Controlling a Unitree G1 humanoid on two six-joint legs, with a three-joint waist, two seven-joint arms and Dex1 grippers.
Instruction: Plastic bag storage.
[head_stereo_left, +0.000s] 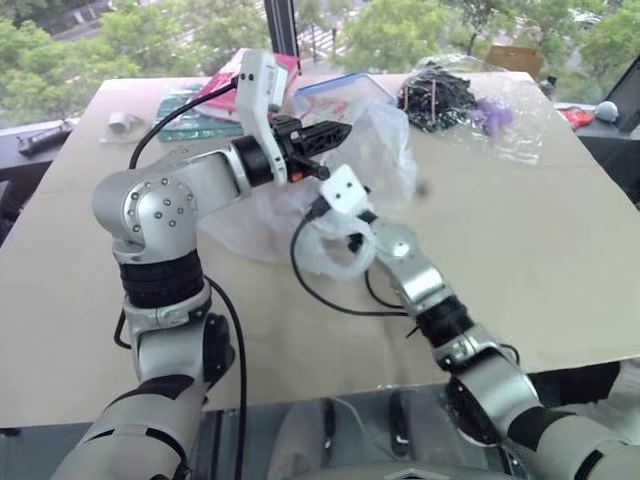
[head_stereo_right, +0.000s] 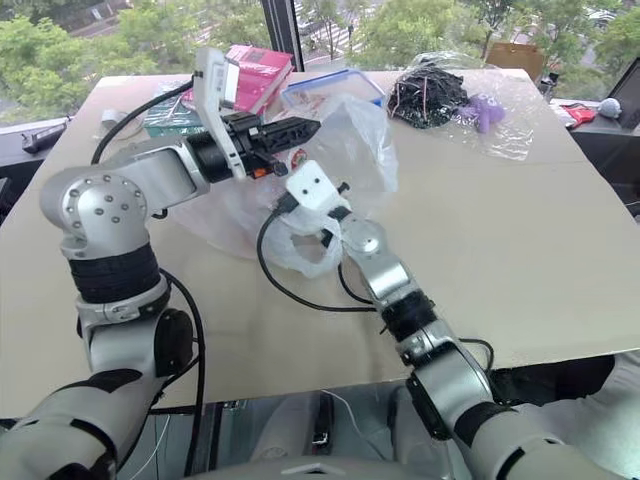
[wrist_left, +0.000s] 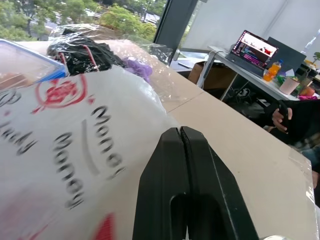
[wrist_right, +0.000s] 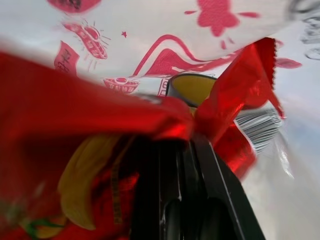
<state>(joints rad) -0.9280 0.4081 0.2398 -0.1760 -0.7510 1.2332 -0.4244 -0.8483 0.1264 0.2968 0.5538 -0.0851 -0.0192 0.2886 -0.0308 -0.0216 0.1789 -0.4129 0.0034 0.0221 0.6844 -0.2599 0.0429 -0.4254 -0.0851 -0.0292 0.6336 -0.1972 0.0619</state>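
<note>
The bag lay crumpled on the table, a little past centre toward twelve o'clock, its white film puffed up in a loose heap with red print showing. Its bulk ran roughly from seven o'clock to one o'clock across the board, the fuller end toward one; I could not make out where the mouth or handles pointed.

The left gripper hung above the heap's twelve o'clock part with its two black fingers pressed flat together, nothing between them as far as I could see. The right gripper was pushed into the bag's near side, fingers clamped tight on a red packet; white film with red print lay directly behind that packet.

I took this for the step of putting the red packet into the bag; the bag was still spread out, not yet bunched or folded, so the job looked barely begun. Next move, to my eye, called for the right claw to open and let go of the packet inside the bag.
</note>
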